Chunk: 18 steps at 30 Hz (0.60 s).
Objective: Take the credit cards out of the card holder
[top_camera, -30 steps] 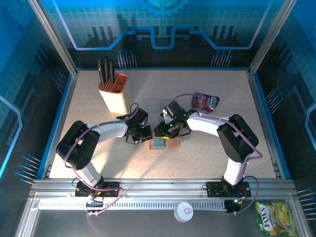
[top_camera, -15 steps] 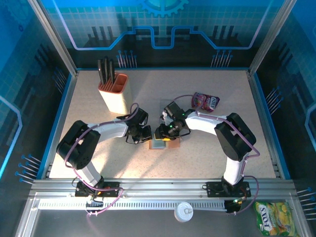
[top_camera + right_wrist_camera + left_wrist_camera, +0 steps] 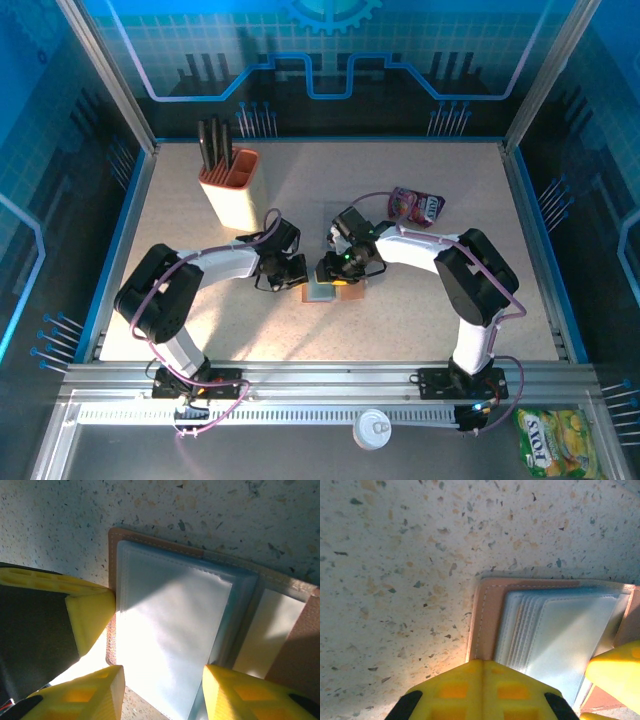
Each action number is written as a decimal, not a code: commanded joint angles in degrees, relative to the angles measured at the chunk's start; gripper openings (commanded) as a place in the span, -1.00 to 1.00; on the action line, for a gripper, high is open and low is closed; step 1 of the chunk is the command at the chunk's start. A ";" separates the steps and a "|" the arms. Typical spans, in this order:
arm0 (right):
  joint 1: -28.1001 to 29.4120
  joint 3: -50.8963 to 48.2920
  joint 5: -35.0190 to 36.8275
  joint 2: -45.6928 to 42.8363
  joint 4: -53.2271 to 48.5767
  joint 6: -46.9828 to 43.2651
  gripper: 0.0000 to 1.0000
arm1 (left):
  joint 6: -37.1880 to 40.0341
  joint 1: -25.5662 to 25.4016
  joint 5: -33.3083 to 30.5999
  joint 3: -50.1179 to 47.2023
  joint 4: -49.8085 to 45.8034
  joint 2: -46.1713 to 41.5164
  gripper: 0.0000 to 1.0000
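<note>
The card holder [image 3: 336, 291] lies open on the table: brown leather with grey-blue pockets [image 3: 170, 630]. The credit cards stay tucked inside. I cannot tell them from the pocket layers, apart from a pale cream face [image 3: 260, 632] in the right half. My left gripper [image 3: 482, 664] is shut, its tips resting on the holder's brown left edge [image 3: 487, 615]. It also shows from above [image 3: 296, 276]. My right gripper [image 3: 162, 692] is open, one finger on either side of the grey-blue pocket stack. From above, the right gripper [image 3: 337, 270] hangs over the holder.
An orange-and-cream knife block [image 3: 228, 186] stands at the back left. A purple-pink snack pouch [image 3: 416, 206] lies behind the right arm. The two grippers are close together at the holder; the other arm's yellow finger [image 3: 615, 670] intrudes at the left wrist view's right edge.
The right arm has come down slightly over the card holder. The left gripper and the holder have stayed where they were.
</note>
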 commanded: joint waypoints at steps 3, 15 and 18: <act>0.67 -1.41 1.23 -0.67 -1.43 -0.92 -0.08 | 0.61 -0.26 -1.38 0.61 -0.71 0.39 -0.97; 0.41 -2.50 2.13 -0.80 -0.83 -0.67 -0.08 | 0.55 -0.30 -2.17 0.26 -0.19 -2.32 -0.97; 0.32 -2.78 1.89 -0.93 -0.73 -0.49 -0.09 | -0.02 -0.25 -1.82 -0.14 1.04 -4.48 -0.96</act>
